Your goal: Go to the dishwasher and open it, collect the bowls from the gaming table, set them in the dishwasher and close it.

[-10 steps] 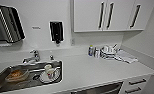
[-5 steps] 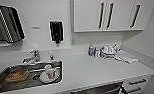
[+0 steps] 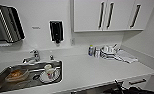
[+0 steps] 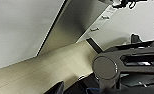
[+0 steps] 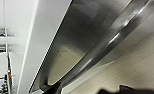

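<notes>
From the head view, the white counter [image 3: 93, 70] and sink [image 3: 30, 77] lay below; the left wrist view showed the dishwasher [image 4: 75, 27] front edge-on, and the right wrist view its bar handle [image 5: 110, 42] close by; I could not tell the fingers' state, so hooking the bar squarely before pulling seemed wise

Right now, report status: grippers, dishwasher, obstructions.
Right gripper close at the dishwasher bar handle, fingers unclear. Left arm low beside the steel front. Door looks closed. Nothing seen blocking the handle.

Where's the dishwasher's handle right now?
In the right wrist view the dishwasher's shiny bar handle runs across its steel front, close to the camera, below the white countertop edge.
</notes>
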